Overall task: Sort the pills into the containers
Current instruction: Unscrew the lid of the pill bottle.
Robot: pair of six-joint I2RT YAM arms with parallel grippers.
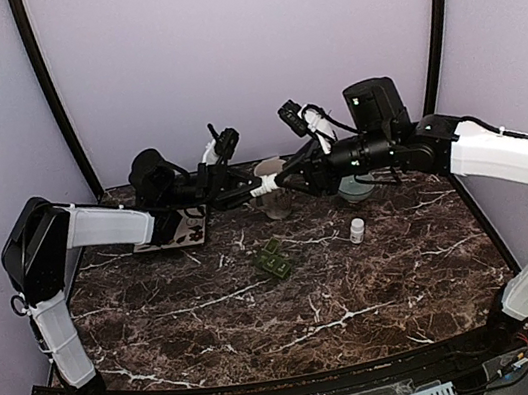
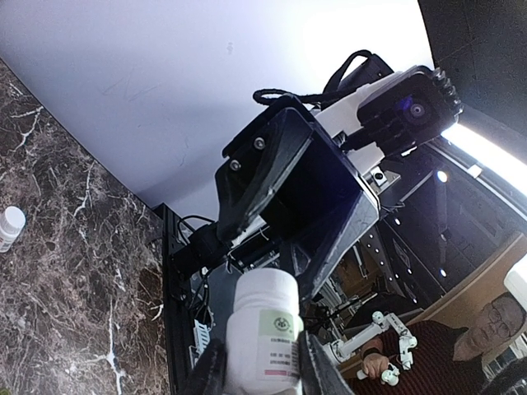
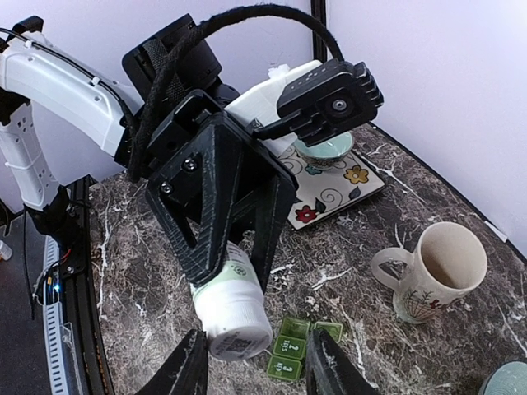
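Note:
A white pill bottle (image 3: 235,309) with a green label hangs on its side in mid-air between the two arms. My left gripper (image 2: 263,374) is shut on the bottle's body (image 2: 263,329), with its cap pointing away from it. My right gripper (image 3: 255,370) stands open, one finger on each side of the cap with a gap at both. From above, the bottle (image 1: 264,186) sits where the left gripper (image 1: 246,192) and right gripper (image 1: 286,179) meet. A green pill organizer (image 3: 300,346) lies on the marble below. The pills themselves are hidden.
A second small white bottle (image 1: 357,231) stands right of the organizer (image 1: 273,259). A cream mug (image 3: 432,276) stands behind it. A flowered tile (image 3: 338,185) at the back left carries a teal bowl (image 3: 325,148). Another bowl (image 1: 359,189) sits under the right arm.

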